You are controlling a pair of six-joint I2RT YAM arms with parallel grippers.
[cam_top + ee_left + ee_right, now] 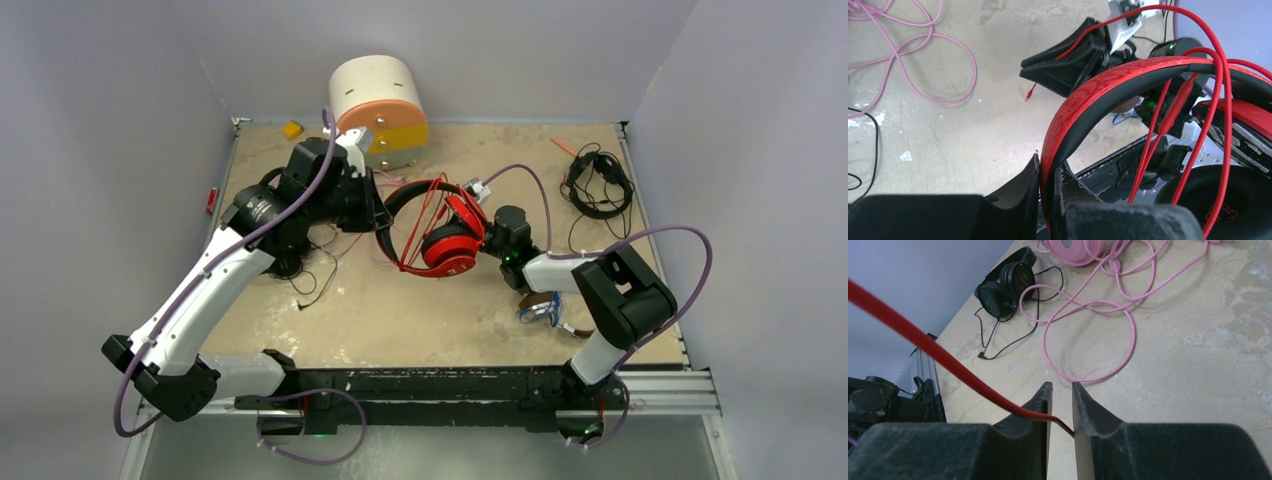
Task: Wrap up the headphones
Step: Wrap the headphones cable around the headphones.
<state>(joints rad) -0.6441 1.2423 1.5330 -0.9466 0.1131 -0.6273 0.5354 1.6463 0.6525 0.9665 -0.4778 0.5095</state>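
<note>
The red headphones (448, 245) hang above the table's middle, with their red cable (415, 235) looped over the band several times. My left gripper (382, 215) is shut on the red headband (1083, 95), which passes between its fingertips in the left wrist view (1050, 167). My right gripper (487, 225) sits just right of the ear cups. In the right wrist view (1061, 386) its jaws are nearly closed and the red cable (948, 360) runs taut into the narrow gap. The cable's plug (1030, 93) dangles past those fingers.
Pink headphones (1073, 247) and their loose cable (1088, 315) lie under the left arm, beside black headphones (1008, 282). More black headphones (598, 185) lie back right. A brown pair (540, 305) lies under the right arm. The drawer box (380, 105) stands at the back.
</note>
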